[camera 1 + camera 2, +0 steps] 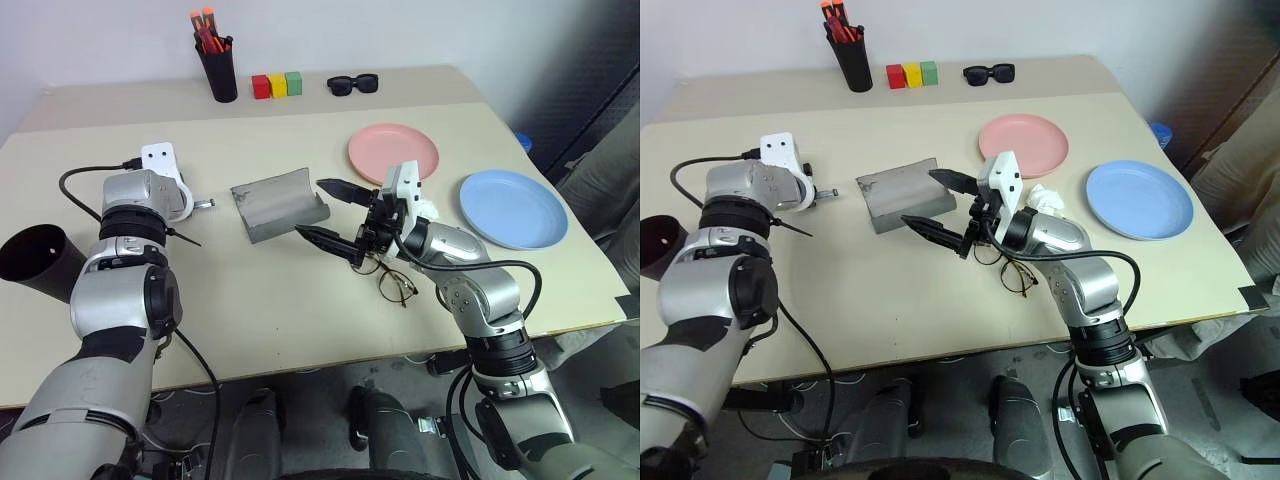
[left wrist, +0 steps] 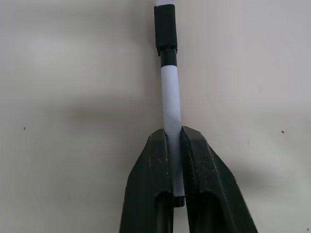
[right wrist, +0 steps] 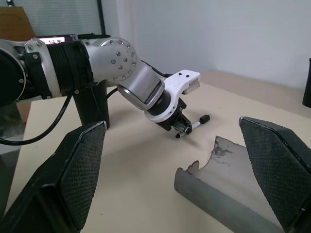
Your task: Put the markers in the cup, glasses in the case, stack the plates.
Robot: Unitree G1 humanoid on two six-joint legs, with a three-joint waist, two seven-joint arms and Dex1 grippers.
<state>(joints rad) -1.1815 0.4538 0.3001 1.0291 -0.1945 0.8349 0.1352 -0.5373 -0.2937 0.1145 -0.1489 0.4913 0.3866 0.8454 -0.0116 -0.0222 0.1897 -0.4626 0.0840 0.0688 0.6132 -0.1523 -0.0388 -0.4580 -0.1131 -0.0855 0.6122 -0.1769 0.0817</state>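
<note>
One marker [image 2: 170,97] is in play: a slim white barrel with a black cap, clamped between the closed black fingers of the left gripper [image 2: 176,145] and lying low over the beige table [image 1: 250,300], near its left side. The cap end sticks out past the fingertips. One large black cup [image 1: 40,262] sits upright at the table's left edge, its mouth open toward the camera. One grey case [image 1: 278,205] lies open in the middle of the table, its curved lid up. The right gripper [image 1: 328,212] hangs just right of the case with its jaws spread wide and nothing between them. One pair of thin wire-frame glasses [image 1: 397,283] rests on the table under the right forearm, just beside the case's near right corner. Two plates lie apart on the right: one pink plate [image 1: 393,152] and one blue plate [image 1: 513,208], not stacked. Along the far edge stand one tall black holder [image 1: 217,70] with orange-capped markers, three small blocks [image 1: 277,85] in red, yellow and green, and one pair of black sunglasses [image 1: 353,85]
</note>
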